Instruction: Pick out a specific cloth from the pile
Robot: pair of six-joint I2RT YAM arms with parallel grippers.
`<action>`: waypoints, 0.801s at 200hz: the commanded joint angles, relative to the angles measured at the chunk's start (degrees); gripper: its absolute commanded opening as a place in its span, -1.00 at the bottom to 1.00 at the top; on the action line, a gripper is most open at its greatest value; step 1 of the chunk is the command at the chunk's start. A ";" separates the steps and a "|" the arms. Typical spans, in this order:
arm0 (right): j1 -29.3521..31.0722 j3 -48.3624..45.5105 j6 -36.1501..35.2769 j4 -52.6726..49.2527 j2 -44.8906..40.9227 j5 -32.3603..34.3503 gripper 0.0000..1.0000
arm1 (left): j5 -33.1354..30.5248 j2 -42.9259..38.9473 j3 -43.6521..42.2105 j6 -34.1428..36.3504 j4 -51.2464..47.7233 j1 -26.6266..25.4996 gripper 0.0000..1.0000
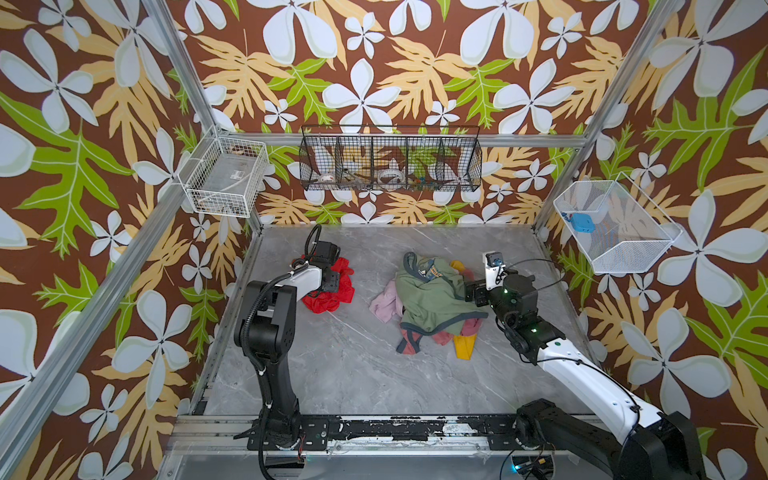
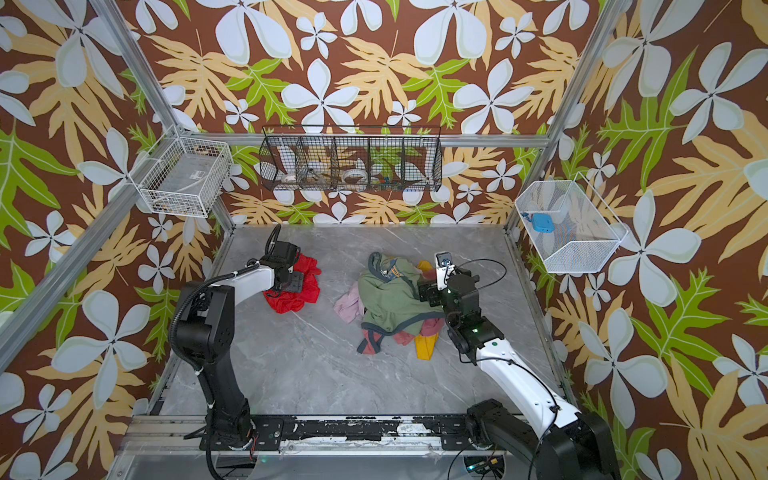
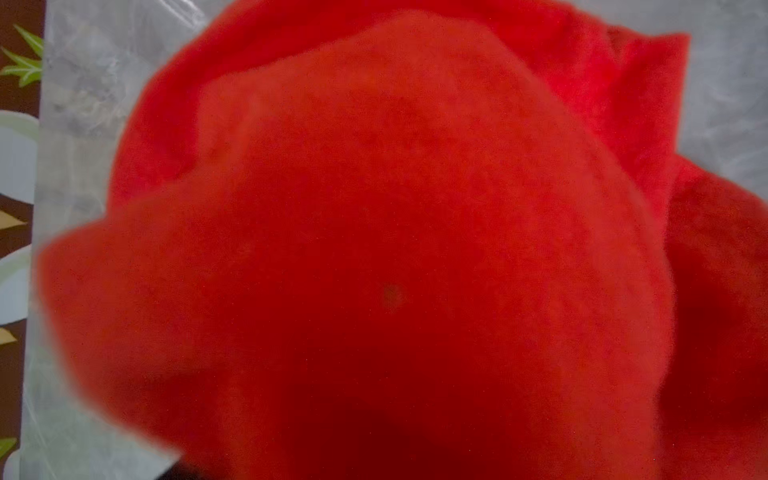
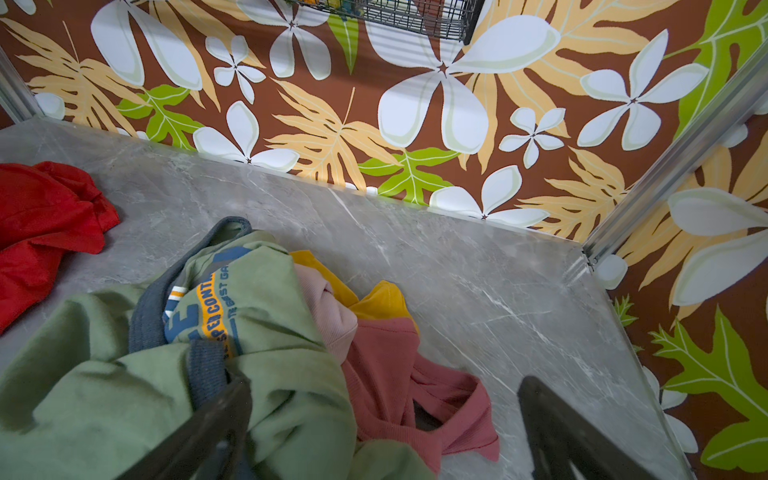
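The red cloth (image 1: 332, 300) lies crumpled on the grey table (image 1: 332, 365) at the far left, well apart from the pile (image 1: 428, 299), with bare tabletop between them in both top views. My left gripper (image 1: 332, 284) sits over the middle and left of the cloth. The left wrist view is filled with blurred red fabric (image 3: 374, 249) and shows no fingers, so I cannot tell whether those jaws are apart or closed, or whether they have hold of the cloth.

The pile sits right of centre: a sage-green top (image 4: 104, 395) lies uppermost, with a pale pink piece (image 1: 384, 305) at its left edge, a dusty-rose garment (image 4: 386, 374) under its right side and a yellow piece (image 1: 463, 347) at the near right.

My right gripper (image 4: 384, 390) is at the pile's right edge, jaws spread wide and gripping nothing. One finger (image 4: 216, 424) looks to be hovering above the green top.
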 commanded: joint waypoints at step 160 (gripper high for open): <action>-19.39 -16.19 8.76 16.79 -7.06 -7.96 0.99 | -2.67 -42.50 -33.40 -13.62 25.74 -3.60 1.00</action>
